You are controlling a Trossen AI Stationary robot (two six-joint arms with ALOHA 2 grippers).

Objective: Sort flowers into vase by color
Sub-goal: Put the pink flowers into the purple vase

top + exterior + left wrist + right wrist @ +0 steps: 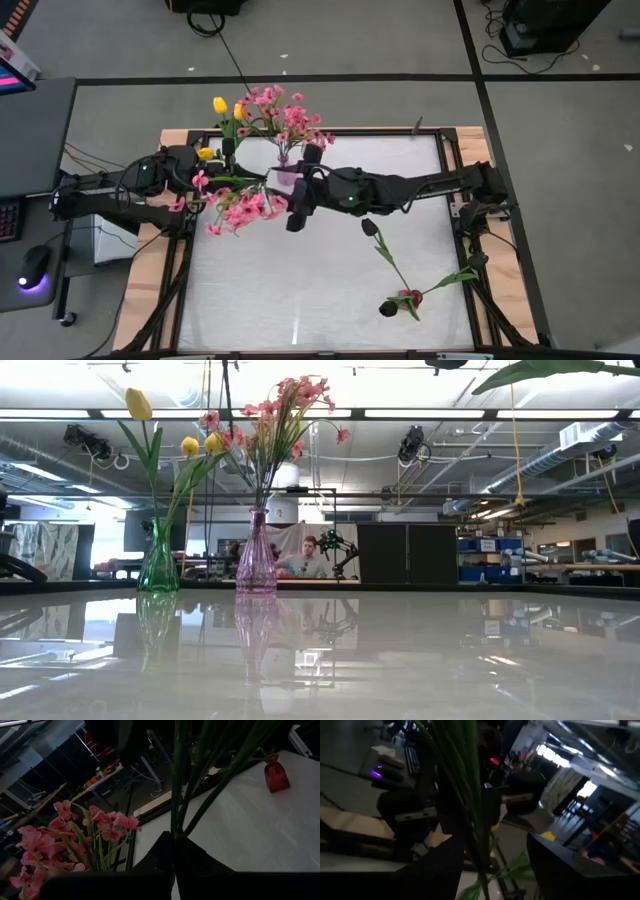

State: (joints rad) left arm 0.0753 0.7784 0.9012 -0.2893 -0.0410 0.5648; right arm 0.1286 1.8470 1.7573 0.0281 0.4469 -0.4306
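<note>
My left gripper [213,182] hangs over the table's far left part, shut on the stems of a pink-blossom spray [240,208]. My right gripper [290,200] stands open at the same spray from the right, its fingers either side of the green stems [467,795]; whether they touch them I cannot tell. A pink vase [257,560] holds pink flowers [285,405]. A green vase [158,565] holds yellow tulips [138,403]. Dark tulips [370,228] lean out at a red vase [408,297] near the front right. My left gripper pinches the spray's green stems [178,820] between its two shut fingers [197,862]. The stems run on past the fingertips. The pink blossoms [65,840] hang beside and below the gripper, clear of the table.
The two vases stand side by side at the table's far edge, just behind both grippers. The red vase [275,774] stands on the white tabletop [300,290]. A person sits in the room beyond the table [310,555].
</note>
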